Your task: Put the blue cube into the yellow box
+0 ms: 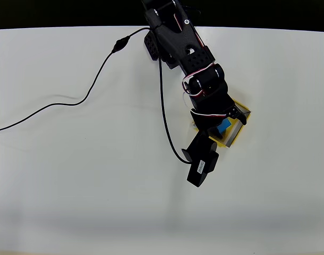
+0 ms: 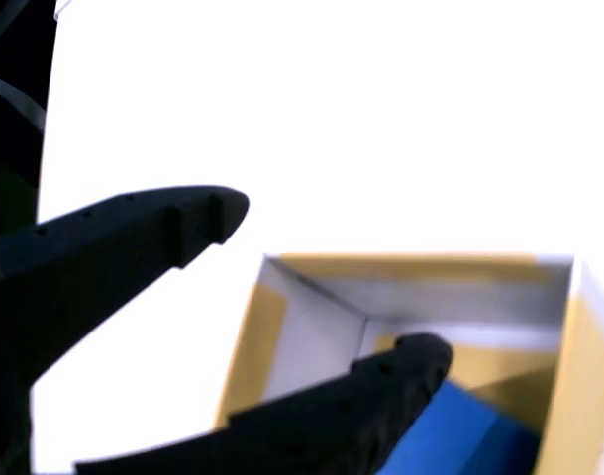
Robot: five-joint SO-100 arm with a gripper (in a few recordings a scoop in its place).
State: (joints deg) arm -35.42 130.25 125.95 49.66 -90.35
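From overhead, a black robot arm (image 1: 186, 50) reaches down from the top edge across a white table (image 1: 71, 186), and its wrist and camera housing cover most of the yellow box (image 1: 237, 127), leaving only the box's right corner and part of its pale wall in sight. A small patch of the blue cube (image 1: 224, 125) peeks out beside the black wrist, inside the box's outline. In the wrist view the box is cut off at the bottom and right edges; its whitish walls and yellow floor (image 2: 282, 327) are washed out by bright light, and the table around it is blown to plain white. There the blue cube (image 2: 460, 435) lies in the box's lower part, half hidden behind the lower finger (image 2: 381, 396) and cropped by the frame. The gripper (image 2: 332, 287) is released, its two black fingers spread wide apart: the upper finger is outside the box over the table, the lower one is over the box; whether it and the cube touch cannot be told. A thin black cable (image 1: 71, 101) trails across the table to the left edge.
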